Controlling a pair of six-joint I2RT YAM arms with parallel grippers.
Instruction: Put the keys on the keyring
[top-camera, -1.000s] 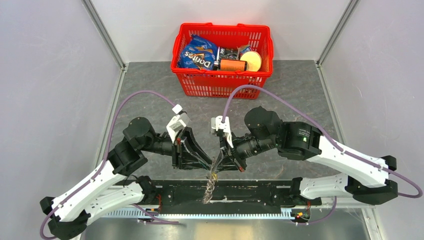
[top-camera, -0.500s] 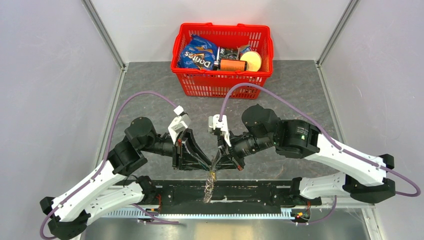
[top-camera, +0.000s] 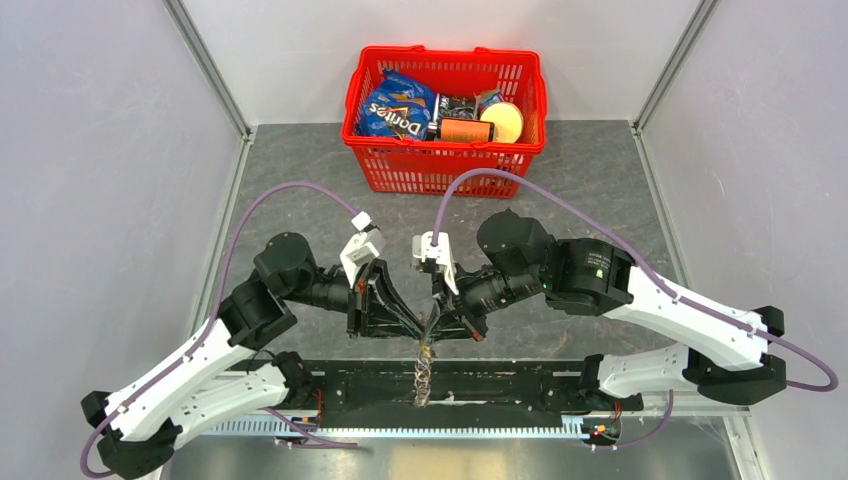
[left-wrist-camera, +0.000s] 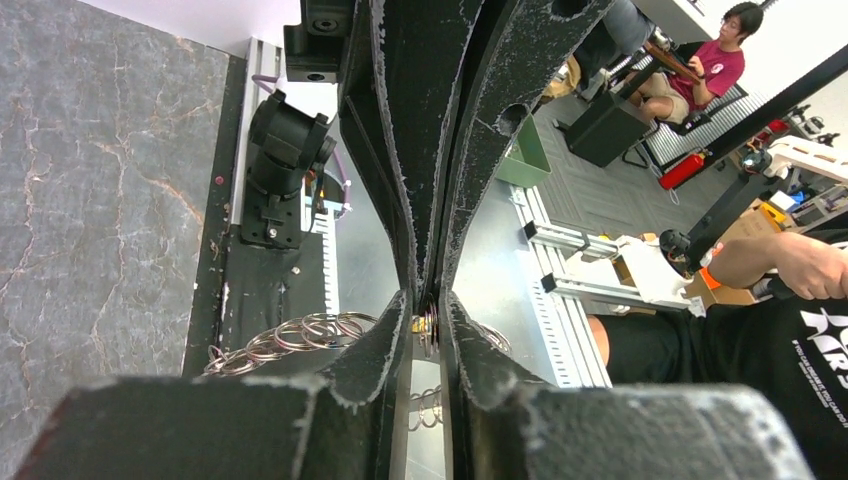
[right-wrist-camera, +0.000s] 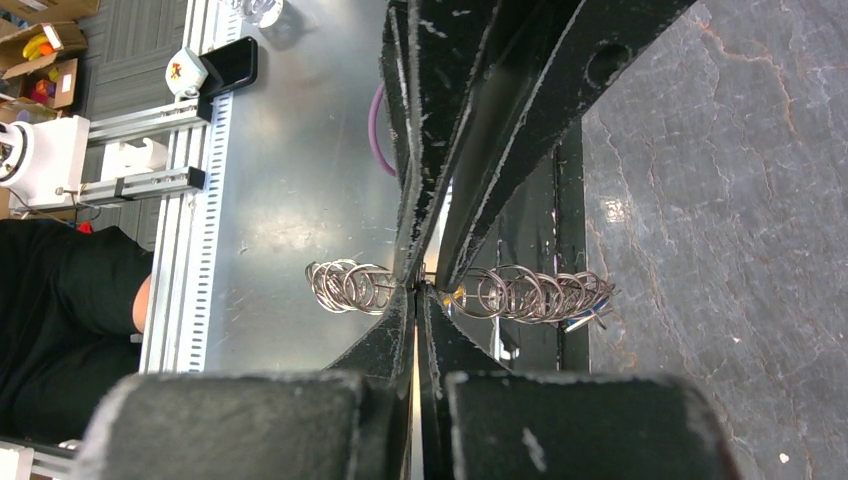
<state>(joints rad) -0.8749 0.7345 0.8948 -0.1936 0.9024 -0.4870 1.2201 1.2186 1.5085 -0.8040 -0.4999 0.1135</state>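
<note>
Meeting fingertip to fingertip over the table's (top-camera: 300, 190) near edge, L gripper (top-camera: 418, 327) comes in from 9 o'clock and R gripper (top-camera: 441, 325) from 3 o'clock, w/ the keyring (top-camera: 422, 375), which shows as a string of linked wire rings, dangling from them toward 6 o'clock in the top view. Its long axis runs 12-to-6 there; in the R wrist view the same string lies 9-to-3 across the fingers. Both pairs of fingers are drawn narrow: R fingers pinch a ring part-way along the string, and L fingers clamp thin metal edge-on right beside them, tho whether that is a ring or a key blade can't be told. Yellow key (right-wrist-camera: 458, 296) shows as a speck just at 3 o'clock of the R pinch point, so neither arm is clearly nearer; any threading move prob. hinges on that tiny gap. A bluish tip at the string's far end, poss. the blue key (right-wrist-camera: 592, 318), is too small to confirm. Finger bodies mask the pinch itself in the top view. Red basket (top-camera: 445, 165) sits well apart at 12 o'clock.
</note>
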